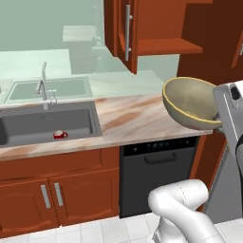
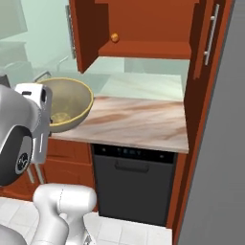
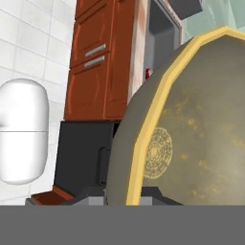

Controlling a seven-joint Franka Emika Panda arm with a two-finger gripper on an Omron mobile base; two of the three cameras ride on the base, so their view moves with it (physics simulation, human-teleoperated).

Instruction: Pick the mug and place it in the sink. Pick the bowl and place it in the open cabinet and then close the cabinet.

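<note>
I have the bowl [image 1: 190,102] up off the marble counter [image 1: 128,116], pinched by its yellow rim at the end of my gripper [image 3: 128,201]. My jaws are nearly closed, with just the thin wall of the bowl between them. In the hand view the rim runs up from between my fingertips and the olive inside, with its round patterned mark, spreads to the right of them. From the left base view the bowl hangs tilted, its mouth turned up and toward my hand, just in front of my hand and above the counter's right part, over the black dishwasher [image 1: 156,171]. In the right base view the same bowl [image 2: 67,103] sits against my wrist, its mouth tilted up toward the camera.

The wall cabinet [image 1: 156,28] stands open above and behind the bowl, its left door [image 1: 124,33] swung out with the long silver handle showing, and its shelf [image 2: 143,48] well above the bowl's rim. A small orange thing [image 2: 114,37] rests on that shelf.

The red mug [image 1: 60,135] lies in the sink [image 1: 28,126], far to the left of my hand.
</note>
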